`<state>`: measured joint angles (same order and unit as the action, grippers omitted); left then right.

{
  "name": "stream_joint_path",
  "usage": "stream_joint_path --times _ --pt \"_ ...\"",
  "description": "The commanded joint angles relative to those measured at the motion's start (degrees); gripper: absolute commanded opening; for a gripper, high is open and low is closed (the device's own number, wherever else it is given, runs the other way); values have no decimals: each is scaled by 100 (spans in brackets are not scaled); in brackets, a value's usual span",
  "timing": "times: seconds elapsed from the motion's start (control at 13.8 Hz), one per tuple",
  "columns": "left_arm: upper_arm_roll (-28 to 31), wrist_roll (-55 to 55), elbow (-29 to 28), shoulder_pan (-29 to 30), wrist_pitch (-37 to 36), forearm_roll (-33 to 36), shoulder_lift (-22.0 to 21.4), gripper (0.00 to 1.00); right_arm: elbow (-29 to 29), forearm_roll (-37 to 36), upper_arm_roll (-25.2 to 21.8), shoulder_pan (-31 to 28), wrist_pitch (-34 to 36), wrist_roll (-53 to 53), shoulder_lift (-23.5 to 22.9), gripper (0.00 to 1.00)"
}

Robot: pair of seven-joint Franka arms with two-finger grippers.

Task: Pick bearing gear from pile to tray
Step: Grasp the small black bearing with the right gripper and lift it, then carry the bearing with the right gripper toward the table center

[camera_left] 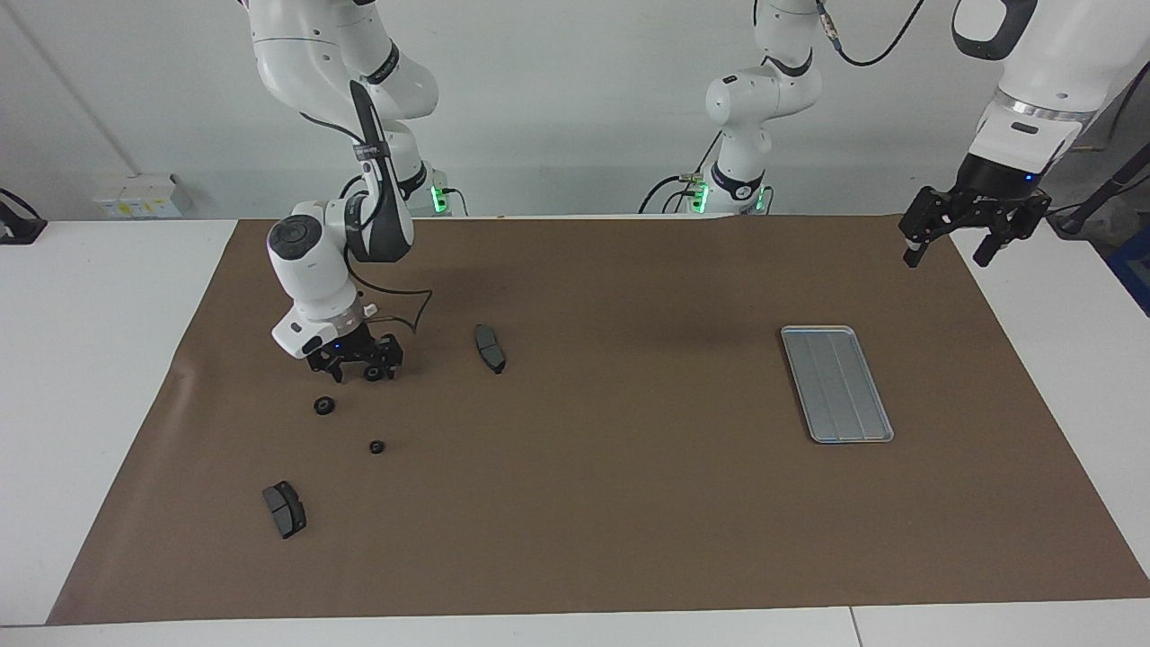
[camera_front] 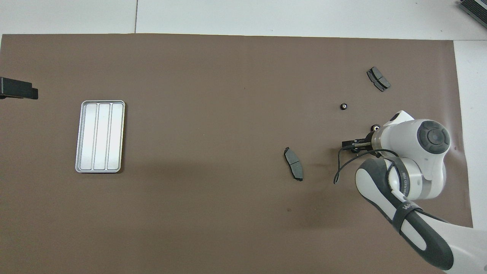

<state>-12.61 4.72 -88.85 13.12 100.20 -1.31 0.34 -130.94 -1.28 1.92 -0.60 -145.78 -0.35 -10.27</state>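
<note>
In the facing view, your right hand point(camera_left: 357, 370) is down at the brown mat point(camera_left: 629, 503) on the bench, fingers spread either side of a small black gear point(camera_left: 372, 373), the one of the pile nearest the robots. It looks like the grasp step: the hand is placed but the fingers have not met on the part. Two more gears point(camera_left: 324, 406) point(camera_left: 376, 447) lie farther from the robots, apart from each other, with a brake pad point(camera_left: 284, 509) farther still and another brake pad point(camera_left: 490, 348) beside the hand, toward the tray. The tray point(camera_left: 836, 383) lies bare, well apart, at the left arm's end. Your left hand point(camera_left: 952, 252) waits open in the air over the mat's corner.

In the overhead view, the right arm's wrist covers most of the hand point(camera_front: 355, 145), so I can't quite tell whether the gear sits centred between the fingers. The tray point(camera_front: 100, 136) holds nothing.

Next you need a firm close on the gear, a straight lift, then a long carry to the tray.
</note>
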Motion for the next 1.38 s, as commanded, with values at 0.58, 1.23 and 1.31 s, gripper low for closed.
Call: stream_joint_path --times 0.58,1.23,1.31 --pt "39 -7 -123 -20 -44 -62 -131 100 -178 84 10 -28 -135 -281 113 38" --pt "13 -42 -106 -38 -132 -62 -201 100 471 93 115 383 539 358 456 15" --pt "4 -50 -106 -90 -106 -62 -201 100 656 93 124 533 725 595 447 14"
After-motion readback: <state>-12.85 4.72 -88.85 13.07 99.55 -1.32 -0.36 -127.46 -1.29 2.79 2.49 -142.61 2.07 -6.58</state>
